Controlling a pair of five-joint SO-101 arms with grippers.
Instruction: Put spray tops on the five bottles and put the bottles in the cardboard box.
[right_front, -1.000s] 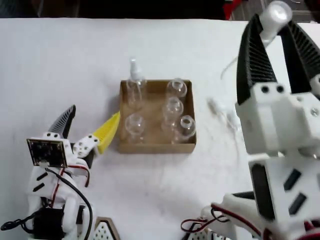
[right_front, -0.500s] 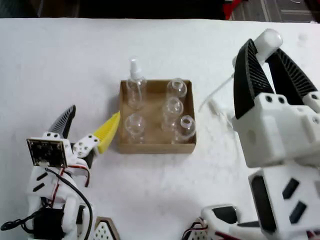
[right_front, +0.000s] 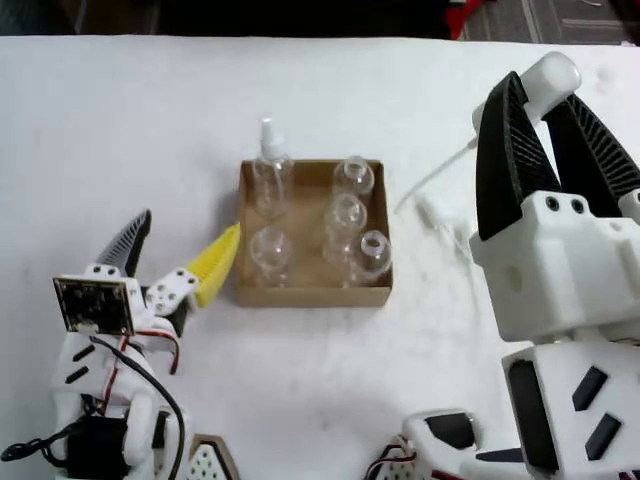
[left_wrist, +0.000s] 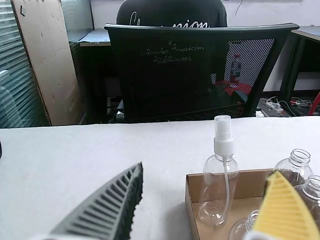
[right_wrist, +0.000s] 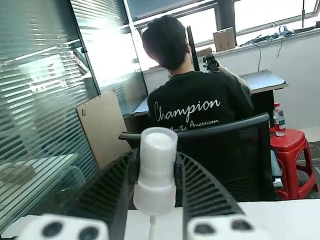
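You had the right gripper (right_front: 548, 88) raised well above the counter (right_front: 130, 120), off to the right of the cardboard box (right_front: 312, 296). Its two black fingers (right_front: 500, 140) pointed away from the arm's base and were clamped on a white spray top (right_front: 553, 72). The top's head sat pinched near the fingertips, and its thin tube (right_front: 432, 182) slanted down toward the box.

Your left gripper (right_front: 192, 222) sat low by the counter to the left of the box. Its dark finger (right_front: 130, 240) and yellow finger (right_front: 215, 262) were spread apart with nothing between them. The yellow tip lay just beside the box's left wall; you could not tell whether it touched.

All five bottles stood upright in the box. The capped bottle (right_front: 270, 175) in the far left corner wore a spray top. The other four, the open bottles (right_front: 345, 213), had bare necks.
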